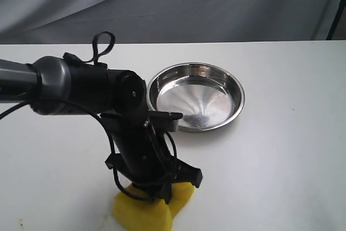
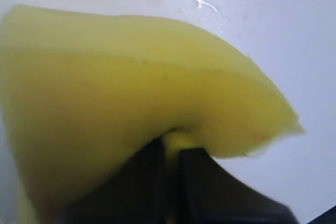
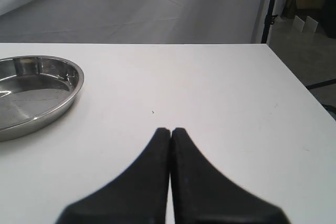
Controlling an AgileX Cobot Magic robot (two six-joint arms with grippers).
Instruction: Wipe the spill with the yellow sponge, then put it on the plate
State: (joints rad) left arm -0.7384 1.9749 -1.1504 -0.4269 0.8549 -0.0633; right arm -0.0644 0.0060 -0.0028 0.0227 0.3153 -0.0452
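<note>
My left gripper (image 1: 157,194) is shut on the yellow sponge (image 1: 145,212), pressing it onto the white table near the front edge. In the left wrist view the yellow sponge (image 2: 121,93) fills most of the picture, pinched between the dark fingers (image 2: 210,182), with a thin wet streak (image 2: 202,1) glinting on the table beyond it. Faint amber traces show on the table to the left of the sponge. The steel plate (image 1: 233,87) sits empty behind and to the right of the sponge. My right gripper (image 3: 170,129) is shut on nothing, hovering over bare table to the right of the plate (image 3: 73,77).
The left arm (image 1: 81,87) stretches from the left edge across the table's middle, with a cable loop above it. A grey curtain hangs behind the table. The table's right edge (image 3: 294,77) and a dark stand pole (image 3: 269,9) lie beyond my right gripper.
</note>
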